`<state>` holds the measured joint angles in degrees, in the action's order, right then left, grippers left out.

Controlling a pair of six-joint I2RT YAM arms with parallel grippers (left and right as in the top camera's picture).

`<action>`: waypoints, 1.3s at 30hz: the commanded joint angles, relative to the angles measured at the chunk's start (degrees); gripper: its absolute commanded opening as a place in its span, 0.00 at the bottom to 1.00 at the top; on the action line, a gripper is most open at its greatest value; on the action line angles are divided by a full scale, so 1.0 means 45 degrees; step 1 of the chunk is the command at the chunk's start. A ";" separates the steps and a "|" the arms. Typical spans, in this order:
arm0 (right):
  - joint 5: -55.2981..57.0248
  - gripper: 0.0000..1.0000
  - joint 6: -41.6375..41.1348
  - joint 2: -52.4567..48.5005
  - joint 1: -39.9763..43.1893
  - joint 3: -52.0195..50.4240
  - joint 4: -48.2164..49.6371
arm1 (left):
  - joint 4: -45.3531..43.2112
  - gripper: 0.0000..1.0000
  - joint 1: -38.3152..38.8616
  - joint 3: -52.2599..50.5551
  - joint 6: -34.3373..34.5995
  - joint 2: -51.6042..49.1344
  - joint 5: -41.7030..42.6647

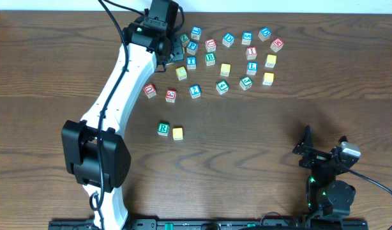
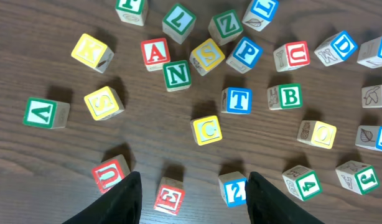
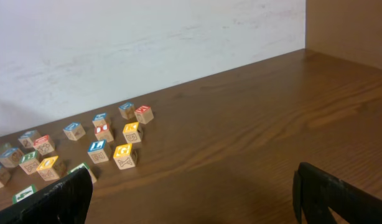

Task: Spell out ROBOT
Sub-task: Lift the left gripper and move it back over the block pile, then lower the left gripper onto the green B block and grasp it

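Although the white left arm (image 1: 116,89) was stretched well beyond the small green-edged wooden R cube (image 1: 163,129), its jaws were hidden under the wrist from overhead. The left wrist view caught only two dark fingertips (image 2: 125,199), cut off by the lower edge. They stood moderately apart and held nothing. A red-edged E cube (image 2: 169,196) and a blue-edged cube (image 2: 233,188) lay on the brown wooden desk (image 2: 54,155) within the gap.

A yellow-faced wooden cube (image 1: 177,133) sat just right of the R cube, its letter too small to read. Far beyond the R cube, in the scattered cluster, stood the blue-edged T cube (image 2: 239,100), the green-edged B cube (image 2: 290,96) and the yellow-faced O cube (image 2: 323,134), each further right. The left wrist covered a few cluster cubes from overhead.

Well right of the R cube, the right jaws stood wide and empty, with only their black fingers (image 3: 54,199) showing at the lower corners of the right wrist view. Letters there were too blurred to read.
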<state>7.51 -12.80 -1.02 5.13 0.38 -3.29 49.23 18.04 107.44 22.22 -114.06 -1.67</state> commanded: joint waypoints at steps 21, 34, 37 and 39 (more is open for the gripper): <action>0.0063 0.99 -0.0092 0.0058 0.0029 -0.0015 -0.0044 | -0.0962 0.53 0.0238 0.0146 0.0554 -0.0019 -0.0151; 0.0063 0.99 -0.0092 0.0058 0.0029 -0.0015 -0.0044 | -0.1263 0.61 0.0695 0.0136 0.0549 -0.0325 -0.0155; 0.0063 0.99 -0.0092 0.0058 0.0029 -0.0015 -0.0044 | -0.1457 0.62 0.0787 0.0141 0.0544 -0.0529 -0.0146; 0.0063 0.99 -0.0092 0.0058 0.0029 -0.0015 -0.0044 | -0.1851 0.61 0.0821 0.0160 0.0223 -0.0675 0.0316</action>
<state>7.51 -12.80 -1.02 5.13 0.38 -3.31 42.57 21.56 107.44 24.36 -115.11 -1.65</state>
